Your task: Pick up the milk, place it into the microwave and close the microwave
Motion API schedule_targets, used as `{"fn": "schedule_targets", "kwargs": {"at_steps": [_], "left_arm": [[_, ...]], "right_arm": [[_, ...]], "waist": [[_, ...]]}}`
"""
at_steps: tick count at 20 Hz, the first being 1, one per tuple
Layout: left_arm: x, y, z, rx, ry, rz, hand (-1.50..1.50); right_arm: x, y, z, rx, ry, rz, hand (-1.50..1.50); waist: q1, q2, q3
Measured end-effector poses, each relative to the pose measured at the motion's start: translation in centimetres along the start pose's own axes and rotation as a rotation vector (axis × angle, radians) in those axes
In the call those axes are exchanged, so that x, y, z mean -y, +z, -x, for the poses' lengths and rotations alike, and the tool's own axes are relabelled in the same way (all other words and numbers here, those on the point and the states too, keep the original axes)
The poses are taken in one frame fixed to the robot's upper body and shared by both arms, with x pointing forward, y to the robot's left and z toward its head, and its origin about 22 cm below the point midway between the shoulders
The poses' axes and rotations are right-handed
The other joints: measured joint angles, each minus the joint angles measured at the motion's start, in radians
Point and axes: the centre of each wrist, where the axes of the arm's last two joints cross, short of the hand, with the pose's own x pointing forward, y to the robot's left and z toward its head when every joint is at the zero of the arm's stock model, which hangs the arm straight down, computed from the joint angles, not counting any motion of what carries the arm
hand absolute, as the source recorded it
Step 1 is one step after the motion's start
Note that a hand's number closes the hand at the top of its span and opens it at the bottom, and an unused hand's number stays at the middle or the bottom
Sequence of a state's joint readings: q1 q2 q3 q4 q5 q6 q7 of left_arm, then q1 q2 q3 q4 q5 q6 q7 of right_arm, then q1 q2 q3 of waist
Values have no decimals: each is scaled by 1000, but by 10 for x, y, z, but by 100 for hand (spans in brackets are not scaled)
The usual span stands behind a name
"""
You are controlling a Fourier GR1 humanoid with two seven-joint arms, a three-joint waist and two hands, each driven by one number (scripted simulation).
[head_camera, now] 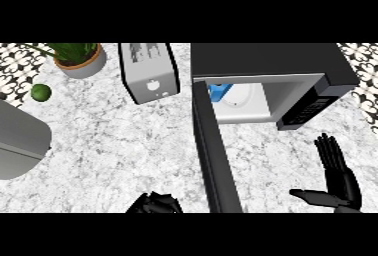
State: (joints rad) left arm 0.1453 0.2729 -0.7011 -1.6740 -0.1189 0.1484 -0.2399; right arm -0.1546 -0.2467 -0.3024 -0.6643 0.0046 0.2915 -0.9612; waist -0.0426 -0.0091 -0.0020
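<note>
The microwave (295, 65) stands at the upper right, dark on top, with its cavity showing. Its door (215, 155) is swung open and reaches toward the view's lower edge. Inside the cavity, at its left, a white and blue milk carton (221, 92) lies on the white turntable (247, 100). My right hand (336, 182) is open, fingers straight and pointing up, to the right of the door and below the microwave's control panel. My left hand (156, 204) shows at the lower edge just left of the door, fingers curled and holding nothing.
A silver toaster (148, 72) stands left of the microwave. A potted plant (77, 60) is at the upper left, with a green lime (41, 91) below it. A grey rounded object (18, 140) fills the left edge.
</note>
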Motion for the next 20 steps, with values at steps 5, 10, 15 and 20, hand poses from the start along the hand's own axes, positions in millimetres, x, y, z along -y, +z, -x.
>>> {"fn": "schedule_targets", "kwargs": {"at_steps": [5,10,15,20], "left_arm": [[30,-16,5,-26,-2,110,150],[60,-46,9,-14,4,168,150],[83,-69,15,-3,-5,200,150],[92,-90,13,-2,-30,202,150]], "right_arm": [[16,13,-23,37,-17,-1,-150],[32,27,-56,71,-33,-3,-150],[36,37,-86,102,-77,-38,-150],[35,34,-114,135,-114,-104,-150]], "waist": [[0,1,-1],[2,4,-1],[-4,7,-1],[-29,11,-2]]}}
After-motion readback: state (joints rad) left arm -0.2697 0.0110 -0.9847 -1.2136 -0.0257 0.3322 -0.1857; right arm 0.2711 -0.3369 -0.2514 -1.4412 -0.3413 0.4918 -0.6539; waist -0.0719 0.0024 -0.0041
